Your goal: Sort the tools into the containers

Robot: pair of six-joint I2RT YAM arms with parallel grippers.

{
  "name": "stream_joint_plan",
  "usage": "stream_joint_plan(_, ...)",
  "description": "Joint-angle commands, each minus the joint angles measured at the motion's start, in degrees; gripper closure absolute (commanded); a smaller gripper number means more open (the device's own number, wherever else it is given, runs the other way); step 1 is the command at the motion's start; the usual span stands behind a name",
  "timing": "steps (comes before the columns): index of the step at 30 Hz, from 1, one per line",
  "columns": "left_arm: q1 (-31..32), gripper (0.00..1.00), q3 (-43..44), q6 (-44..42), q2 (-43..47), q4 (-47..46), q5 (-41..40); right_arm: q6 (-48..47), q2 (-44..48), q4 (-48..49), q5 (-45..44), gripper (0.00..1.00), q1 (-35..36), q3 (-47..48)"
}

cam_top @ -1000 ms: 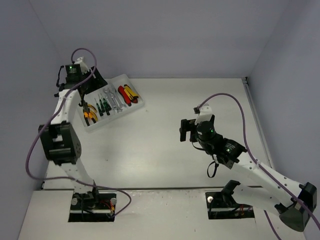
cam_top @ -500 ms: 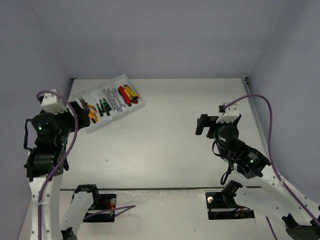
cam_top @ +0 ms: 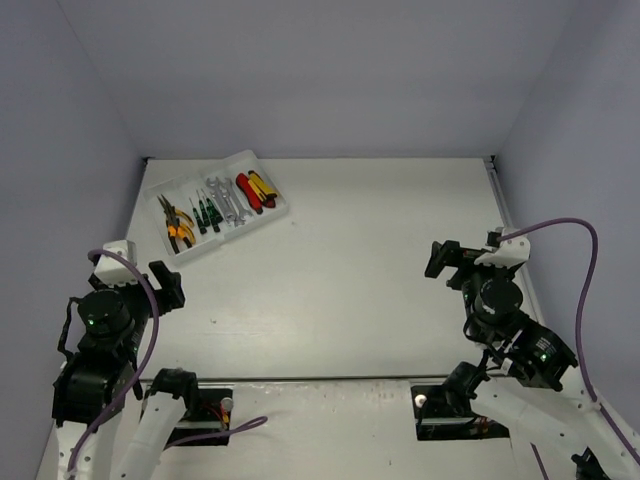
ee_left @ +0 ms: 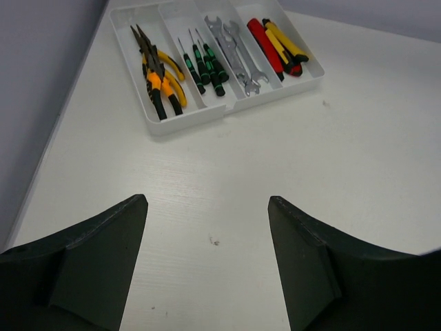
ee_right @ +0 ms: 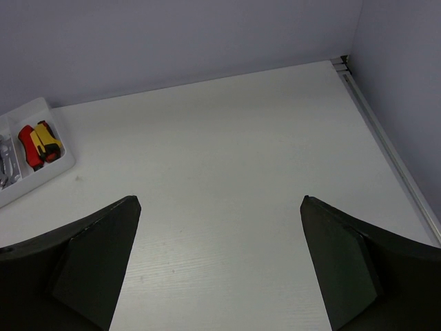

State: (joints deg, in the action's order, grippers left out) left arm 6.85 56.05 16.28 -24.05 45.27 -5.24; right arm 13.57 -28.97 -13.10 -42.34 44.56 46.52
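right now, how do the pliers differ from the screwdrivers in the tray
Colour: the pliers have orange and yellow handles; the screwdrivers have green-black ones.
Size: the pliers are longer and bulkier; the screwdrivers are thin and shorter.
Place: the pliers lie in the end compartment of the tray; the screwdrivers lie in the next one.
Both lie flat along their compartments, tips toward the tray's far end.

orange-yellow pliers (ee_left: 160, 81), white tray (ee_left: 180, 121), red-yellow knives (ee_left: 279, 47)
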Motion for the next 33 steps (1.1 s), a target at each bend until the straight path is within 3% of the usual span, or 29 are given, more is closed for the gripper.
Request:
stream_joint_plan(1,0.4,0.32,-2.7,3.9,-0.8,-3.5,-0.9,1.2,1.8,1.3,-4.0,0.00,-0.3,-0.6)
stream_joint_plan(5,0.4,0.32,-6.5,5.0,1.2,-5.1,-2.5,0.8,2.5,1.3,-5.2,0.00,-0.3,-0.4)
stream_joint_plan(33,0.4,0.32,-7.1,3.6,-2.2,-7.1,-2.0,0.9,3.7,1.3,-5.7,0.00,-0.3,-0.2)
